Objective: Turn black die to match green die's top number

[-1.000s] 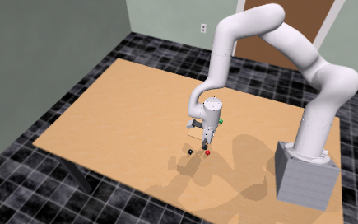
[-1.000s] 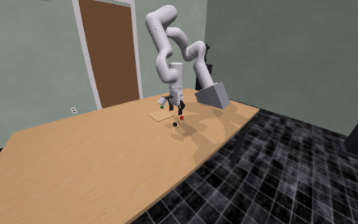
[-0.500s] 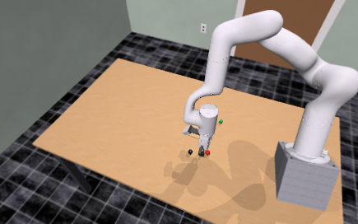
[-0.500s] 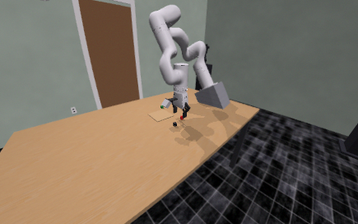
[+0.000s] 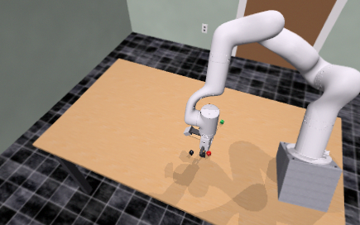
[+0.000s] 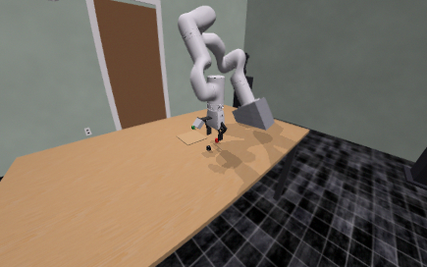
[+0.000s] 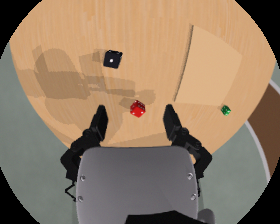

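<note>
The claw [image 5: 203, 154] [image 6: 214, 134] [image 7: 135, 111] is opened wide and it holds nothing. It points down to the surface [image 5: 104, 103] [image 6: 99, 172] [image 7: 141, 30], and in the wrist view the red die [image 5: 208, 153] [image 6: 216, 140] [image 7: 137, 109] appears between its two fingertips. The black die [image 5: 191, 152] [image 6: 208, 147] [image 7: 112, 59] lies on the surface, outside the mat [image 6: 191, 137] [image 7: 208, 70]; seen in the wrist view, it is at eleven o'clock from the red die, and these two are apart. On its upper face I can see one white dot. The mat lies flat, at two o'clock from the red die and at three o'clock from the black one. The green die [image 5: 222, 122] [image 6: 192, 127] [image 7: 226, 110] rests near a corner of the mat, at three o'clock from the red die; its number is too small for reading. A shadow [image 7: 61, 80] falls on the surface, at nine o'clock from the black die. No die lies on another one.
</note>
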